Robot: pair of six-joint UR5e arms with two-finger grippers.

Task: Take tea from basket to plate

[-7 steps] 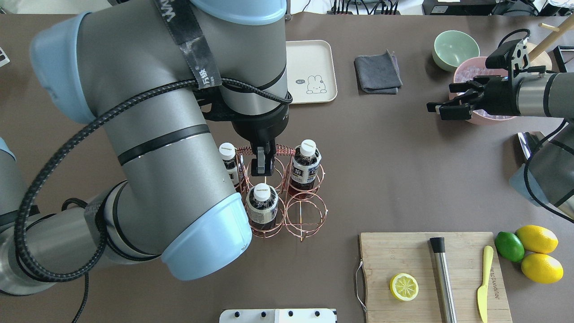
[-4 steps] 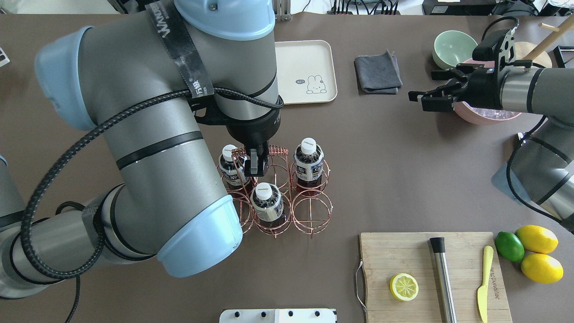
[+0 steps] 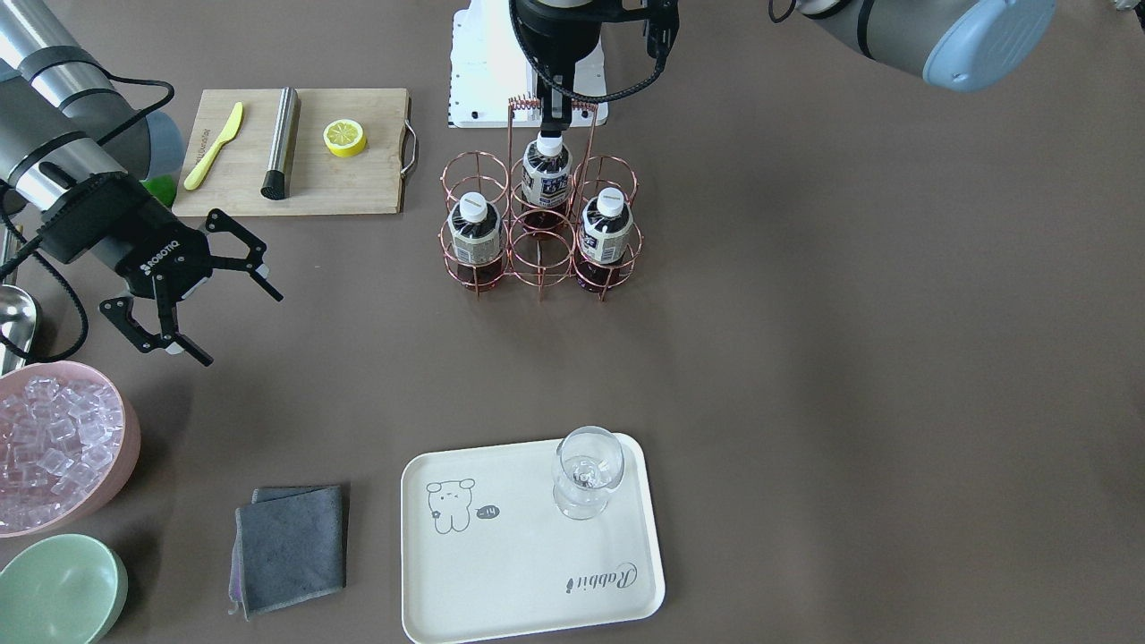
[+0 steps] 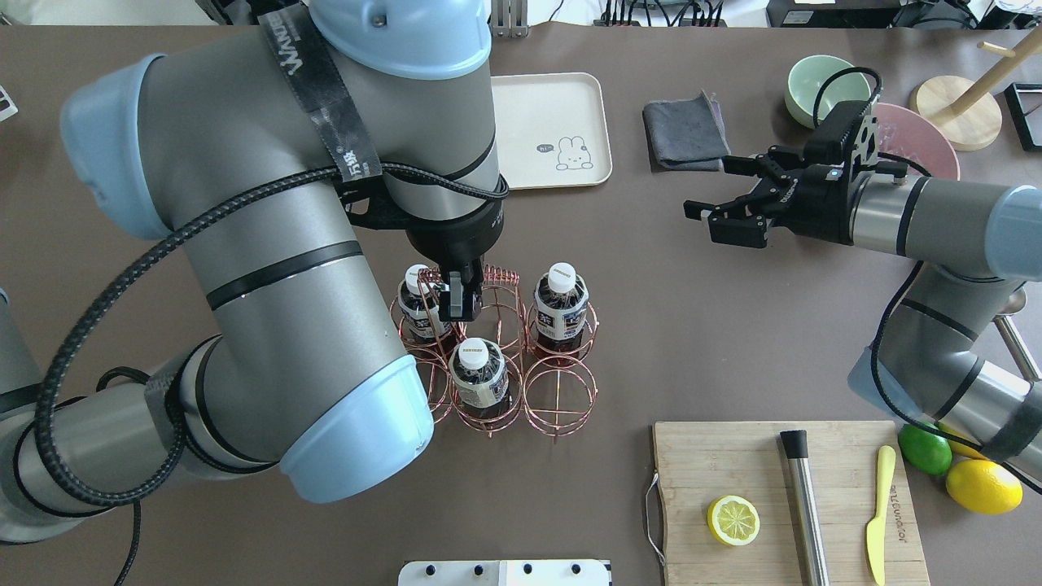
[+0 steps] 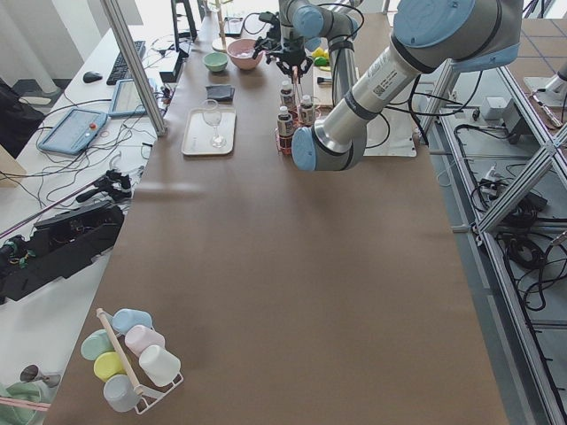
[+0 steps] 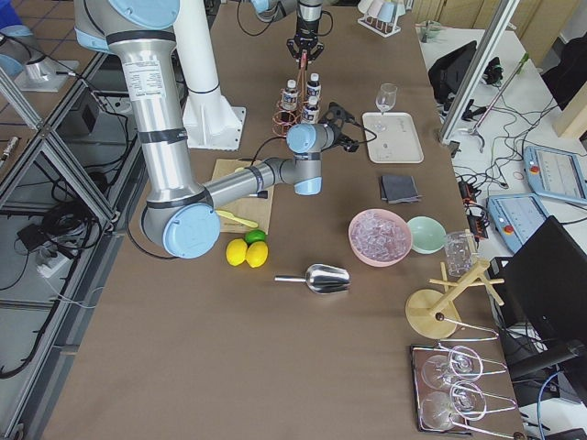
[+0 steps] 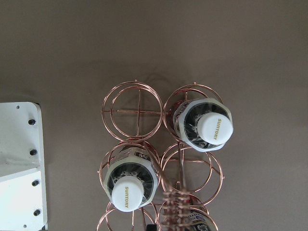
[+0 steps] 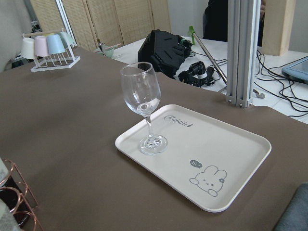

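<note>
Overhead exterior: tea [image 4: 479, 376] dark, white-capped, upright in basket [image 4: 498, 275].

In the front-facing view, bare table [image 3: 805, 358] lies open between the basket [image 3: 540, 236] and the plate [image 3: 528, 572] at lower centre. A glass [image 3: 586, 474] occupies the plate's upper right corner; the left gripper [image 3: 552, 114] sits on the basket's tall handle, over the middle rings.

Three teas [image 3: 545, 174] [image 3: 472, 234] [image 3: 606, 228] in one basket [image 7: 139, 111] of six rings. One plate [image 3: 537, 572], several glasses [image 3: 586, 474], one cloth [image 3: 291, 546], two bowls [image 3: 58, 586] [image 3: 123, 465], one board [image 3: 358, 183]. One lemon half [image 3: 344, 137], one muddler [image 3: 280, 143], one knife [image 3: 213, 146] — two whole lemons [image 6: 237, 251] [image 6: 258, 254], one lime [image 4: 924, 448], one scoop [image 6: 316, 278], one cup rack [image 5: 133, 359], two arms [image 4: 285, 268] [image 4: 936, 212].
</note>
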